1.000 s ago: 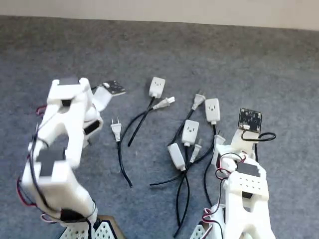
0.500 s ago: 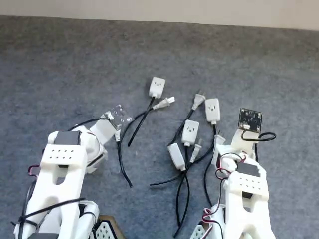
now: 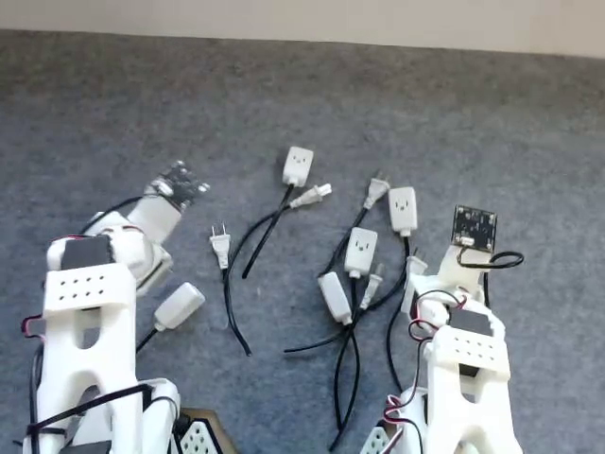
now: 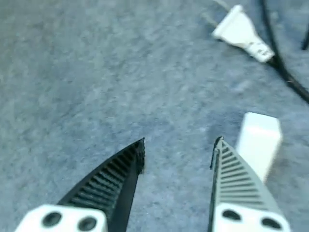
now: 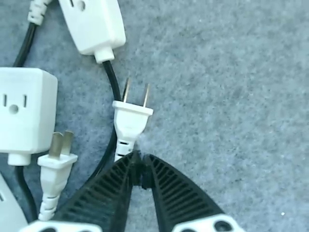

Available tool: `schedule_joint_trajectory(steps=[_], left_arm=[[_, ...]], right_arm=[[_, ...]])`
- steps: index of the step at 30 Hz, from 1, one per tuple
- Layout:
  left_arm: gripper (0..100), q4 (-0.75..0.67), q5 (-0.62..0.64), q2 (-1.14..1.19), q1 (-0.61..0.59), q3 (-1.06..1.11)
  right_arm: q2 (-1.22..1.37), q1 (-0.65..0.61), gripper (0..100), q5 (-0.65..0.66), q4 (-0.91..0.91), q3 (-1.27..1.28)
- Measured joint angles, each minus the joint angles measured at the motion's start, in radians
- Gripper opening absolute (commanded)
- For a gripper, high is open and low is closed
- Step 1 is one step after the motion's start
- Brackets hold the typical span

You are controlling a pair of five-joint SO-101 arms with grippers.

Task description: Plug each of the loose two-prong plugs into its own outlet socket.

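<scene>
1. Plugs (image 3: 219, 248): loose mid-surface (image 3: 113, 95) among crossed black cords (image 3: 354, 350), none seated.
2. Risk: lifting one may drag the crossed cords and shift its neighbours. The right gripper (image 5: 140, 169), jaws clenched empty behind one plug (image 5: 129, 123), could shove it.
3. Count: five plugs, five sockets (image 3: 298, 165).
4. Left gripper (image 4: 178, 145): jaws released, empty, one socket (image 4: 258, 142) just beside.

plug (image 3: 219, 248) left of middle socket (image 3: 359, 251)
</scene>
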Motion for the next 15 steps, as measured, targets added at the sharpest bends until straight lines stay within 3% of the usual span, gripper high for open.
schedule_joint_trajectory(steps=[15], left_arm=[[23,-0.222,0.003,0.0,-0.035,0.265]], right_arm=[[0.0,0.0,1.0,0.0,0.0,0.0]])
